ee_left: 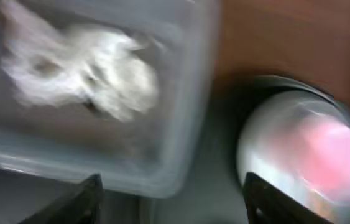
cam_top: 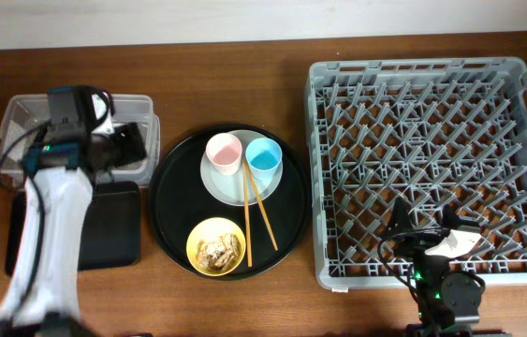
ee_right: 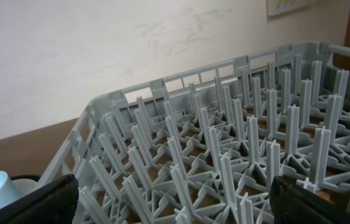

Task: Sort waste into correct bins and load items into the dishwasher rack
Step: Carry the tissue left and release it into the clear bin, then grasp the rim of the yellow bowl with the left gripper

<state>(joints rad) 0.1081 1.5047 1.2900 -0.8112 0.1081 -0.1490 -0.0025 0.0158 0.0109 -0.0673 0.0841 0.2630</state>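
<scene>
1. Dishwasher rack (cam_top: 316,140) — upright pegs (cam_top: 413,140) crowd the floor; open from above.
2. Desk (cam_top: 235,94) bare behind round tray (cam_top: 168,211); only a narrow gap between tray and rack.
3. Left arm (cam_top: 52,215) overhangs clear tub (cam_top: 10,120) and flat black tray (cam_top: 118,234).

A brown wooden table (cam_top: 244,309) fills the overhead view, its grain running left to right. A large round black tray (cam_top: 171,197) with a low rim lies near the table's middle, slightly left. Beyond the far edge rises a pale, scuffed wall (ee_right: 100,62), with the corner of a framed picture (ee_right: 290,6) high on its right.
</scene>
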